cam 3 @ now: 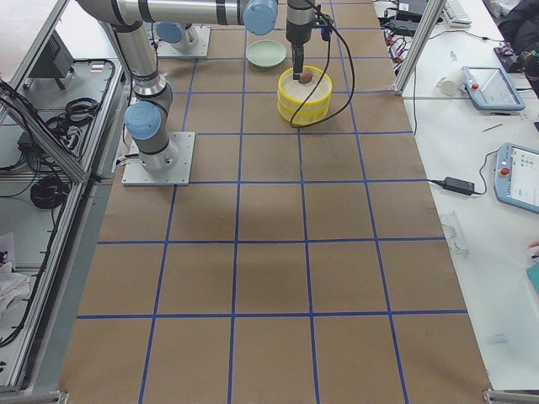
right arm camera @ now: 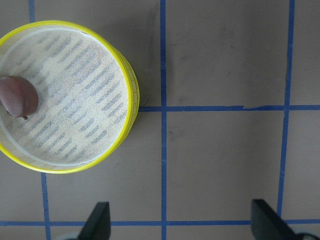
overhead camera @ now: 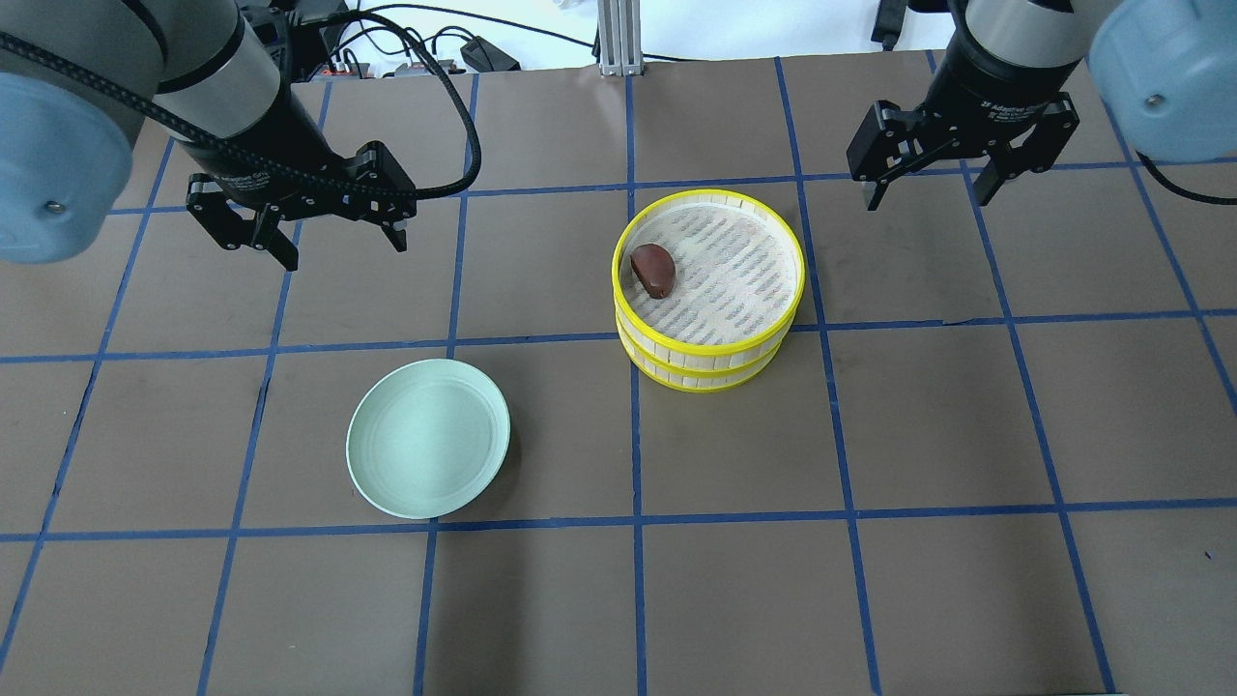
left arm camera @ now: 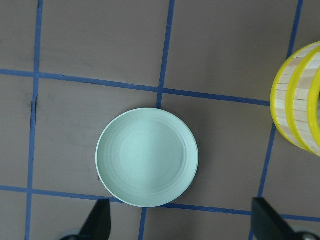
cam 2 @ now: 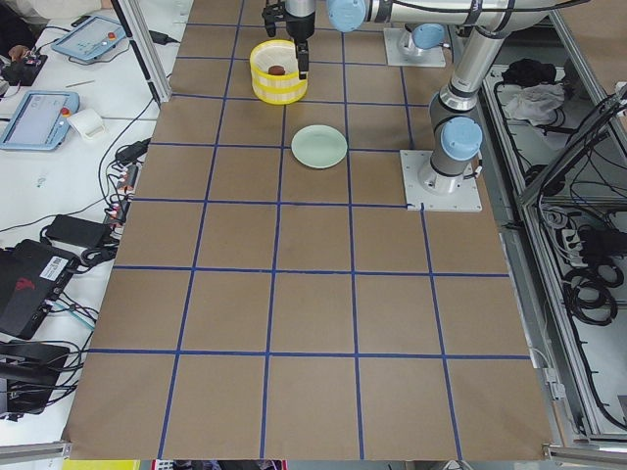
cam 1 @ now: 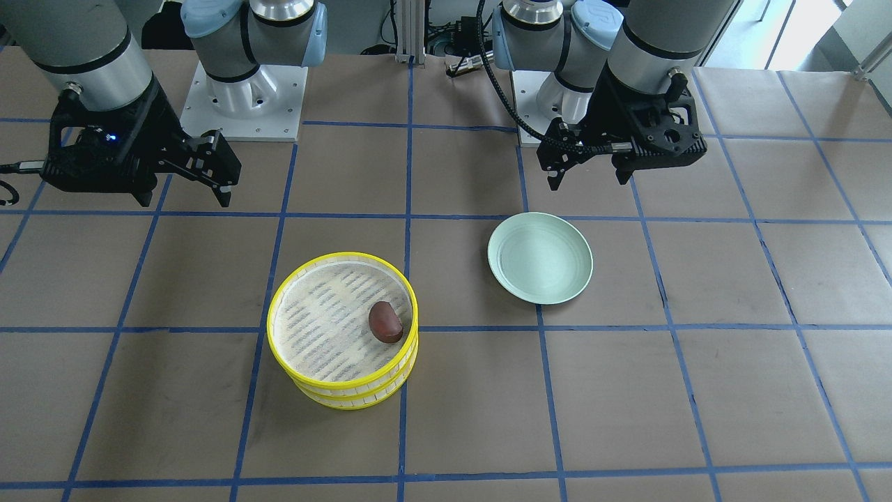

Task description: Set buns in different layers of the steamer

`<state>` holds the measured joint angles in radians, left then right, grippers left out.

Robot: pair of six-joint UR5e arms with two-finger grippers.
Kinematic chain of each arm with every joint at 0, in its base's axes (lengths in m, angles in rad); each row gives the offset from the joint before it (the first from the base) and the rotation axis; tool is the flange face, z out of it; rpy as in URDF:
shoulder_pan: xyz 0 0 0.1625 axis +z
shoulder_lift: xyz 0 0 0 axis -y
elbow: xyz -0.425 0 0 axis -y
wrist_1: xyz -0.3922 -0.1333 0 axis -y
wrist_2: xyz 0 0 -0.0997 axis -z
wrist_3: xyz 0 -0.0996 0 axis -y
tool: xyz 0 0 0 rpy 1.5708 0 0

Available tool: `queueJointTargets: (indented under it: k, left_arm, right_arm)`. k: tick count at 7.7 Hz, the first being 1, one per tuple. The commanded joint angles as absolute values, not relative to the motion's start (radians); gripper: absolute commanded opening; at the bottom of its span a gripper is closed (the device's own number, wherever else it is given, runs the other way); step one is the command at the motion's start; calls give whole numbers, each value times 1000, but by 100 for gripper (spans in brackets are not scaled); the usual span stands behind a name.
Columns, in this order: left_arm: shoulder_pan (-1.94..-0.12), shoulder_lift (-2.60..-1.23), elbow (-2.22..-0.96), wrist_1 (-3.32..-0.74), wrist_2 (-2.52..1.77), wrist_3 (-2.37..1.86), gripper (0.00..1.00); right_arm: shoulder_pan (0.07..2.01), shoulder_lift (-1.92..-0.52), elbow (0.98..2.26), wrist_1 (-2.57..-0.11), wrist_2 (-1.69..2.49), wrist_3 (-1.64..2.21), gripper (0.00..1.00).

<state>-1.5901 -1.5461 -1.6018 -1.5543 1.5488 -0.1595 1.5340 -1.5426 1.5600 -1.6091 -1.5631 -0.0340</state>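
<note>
1. The two yellow-rimmed steamer trays stand stacked one on the other near the middle of the brown-papered table [overhead camera: 966, 435], straddling a blue tape line. The upper tray [overhead camera: 744, 275] sits squarely on the lower tray [overhead camera: 696, 377], and their rims line up.
2. The dark reddish-brown bun [overhead camera: 653, 270] lies on the upper tray's mesh floor, just beside the rim on the side facing the robot's left. The remainder of that floor is bare. The lower tray's floor is covered by the upper tray and cannot be seen.
3. A pale green plate [overhead camera: 428, 451] rests flat on the table, well apart from the stack on the robot's left. A strip of bare paper and a tape crossing lie between them.
4. The left gripper [overhead camera: 343, 246] hangs raised above the table with its fingers spread wide and nothing between them. Its wrist camera looks straight down on the plate, with the stack's slatted wall at the edge of the frame.
5. The right gripper [overhead camera: 930, 198] hovers on the stack's other side, fingers likewise apart and holding nothing. Its wrist camera shows the stack off to one side and bare gridded paper below.
6. Open table surrounds the stack and the plate on every side, out to the paper's edges.
</note>
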Motion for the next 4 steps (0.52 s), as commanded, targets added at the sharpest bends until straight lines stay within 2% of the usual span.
queueJointTargets:
  k: [1, 4]
  left_arm:
    - [-1586, -1540, -1608, -1545, 1506, -144, 100]
    - [-1588, -1535, -1620, -1559, 1500, -155, 100]
  right_arm:
    - [1534, -1542, 1560, -1609, -1563, -37, 100]
    - [1534, -1540, 1560, -1609, -1565, -40, 100]
